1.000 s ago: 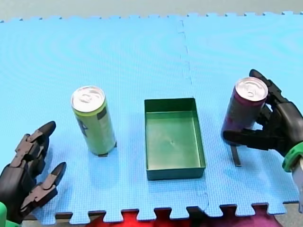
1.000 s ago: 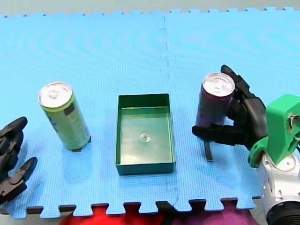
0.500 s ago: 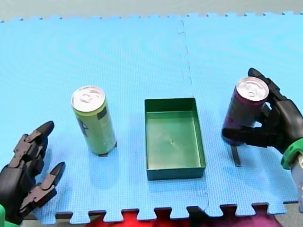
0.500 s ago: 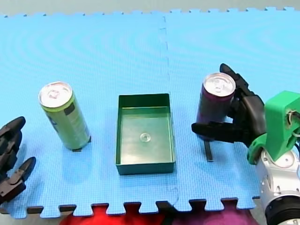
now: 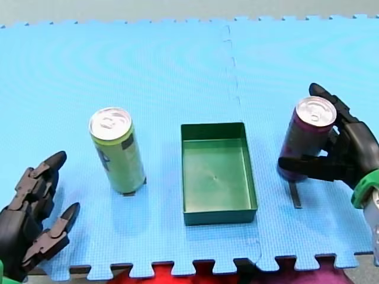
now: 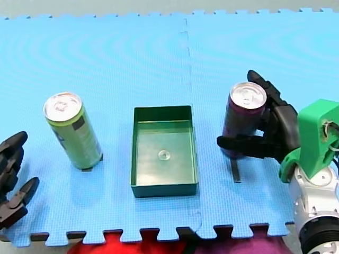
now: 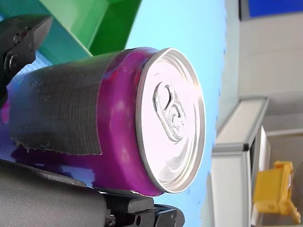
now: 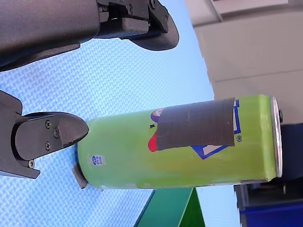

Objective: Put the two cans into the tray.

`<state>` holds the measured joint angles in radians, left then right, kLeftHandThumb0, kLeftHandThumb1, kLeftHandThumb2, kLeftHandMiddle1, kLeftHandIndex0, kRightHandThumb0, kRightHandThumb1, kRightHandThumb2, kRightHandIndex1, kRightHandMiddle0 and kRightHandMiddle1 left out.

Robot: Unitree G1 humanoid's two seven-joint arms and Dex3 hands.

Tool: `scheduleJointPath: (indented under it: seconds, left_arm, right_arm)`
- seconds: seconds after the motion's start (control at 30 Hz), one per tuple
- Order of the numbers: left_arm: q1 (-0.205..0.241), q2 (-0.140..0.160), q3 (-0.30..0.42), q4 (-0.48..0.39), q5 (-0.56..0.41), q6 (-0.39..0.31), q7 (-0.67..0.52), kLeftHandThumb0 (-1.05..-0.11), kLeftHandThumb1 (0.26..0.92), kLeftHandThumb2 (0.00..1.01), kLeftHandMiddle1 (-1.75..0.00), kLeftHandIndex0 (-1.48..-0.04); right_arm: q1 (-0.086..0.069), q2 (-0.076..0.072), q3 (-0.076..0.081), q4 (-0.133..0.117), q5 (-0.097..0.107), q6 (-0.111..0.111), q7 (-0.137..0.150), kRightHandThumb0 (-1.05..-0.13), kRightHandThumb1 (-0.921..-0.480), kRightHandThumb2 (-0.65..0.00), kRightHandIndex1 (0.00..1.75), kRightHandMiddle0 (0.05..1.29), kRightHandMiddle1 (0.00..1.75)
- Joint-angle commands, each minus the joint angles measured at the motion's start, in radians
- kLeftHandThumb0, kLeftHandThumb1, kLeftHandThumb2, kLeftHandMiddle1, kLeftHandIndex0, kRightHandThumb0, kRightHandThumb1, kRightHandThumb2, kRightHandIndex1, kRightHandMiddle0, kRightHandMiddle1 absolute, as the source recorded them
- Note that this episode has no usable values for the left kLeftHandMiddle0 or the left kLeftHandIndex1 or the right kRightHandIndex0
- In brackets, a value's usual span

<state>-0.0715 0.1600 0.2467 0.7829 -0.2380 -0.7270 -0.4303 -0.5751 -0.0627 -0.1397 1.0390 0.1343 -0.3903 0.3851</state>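
**While the right hand (image 5: 346, 157) reaches round one can, the tray (image 5: 219, 217) holds none**

Though its fingers (image 5: 299, 161) are open round the purple can (image 5: 305, 142), thumb across the front and the others behind, the right hand has no grasp yet. The can is upright on the mat (image 5: 148, 71). Just beyond the can from this hand, toward the robot's middle, sits the tray, with nothing in it. Past the tray stands the green can (image 5: 118, 155), upright and untouched, nearer the left hand (image 5: 32, 219), which holds nothing and is low beside it at the mat's near edge.

By my judgement the task is barely begun: neither can is grasped or placed, and both carries remain.

Count: two cans, one tray, two hands.
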Motion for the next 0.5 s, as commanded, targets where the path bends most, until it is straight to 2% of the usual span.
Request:
scheduleJointPath:
  seconds: [0.0, 0.23, 0.47]
  left_arm:
    - [0.006, 0.006, 0.000, -0.010, -0.002, 0.004, 0.001, -1.048, 0.921, 0.53, -0.01, -0.08]
    - [0.012, 0.002, -0.002, -0.021, 0.000, 0.009, 0.007, -1.048, 0.921, 0.54, -0.01, -0.08]
    - [0.012, 0.001, -0.003, -0.024, -0.001, 0.015, 0.012, -1.048, 0.921, 0.54, -0.01, -0.08]
  right_arm:
    - [-0.009, -0.007, -0.003, 0.009, -0.002, -0.008, -0.004, -0.328, -0.611, -0.003, 0.01, 0.18, 0.00]
    - [-0.019, -0.007, -0.006, 0.025, -0.005, -0.009, -0.007, -0.334, -0.615, -0.002, 0.01, 0.19, 0.00]
    - [-0.037, -0.006, -0.009, 0.045, -0.005, -0.005, -0.009, -0.346, -0.619, -0.002, 0.01, 0.19, 0.00]
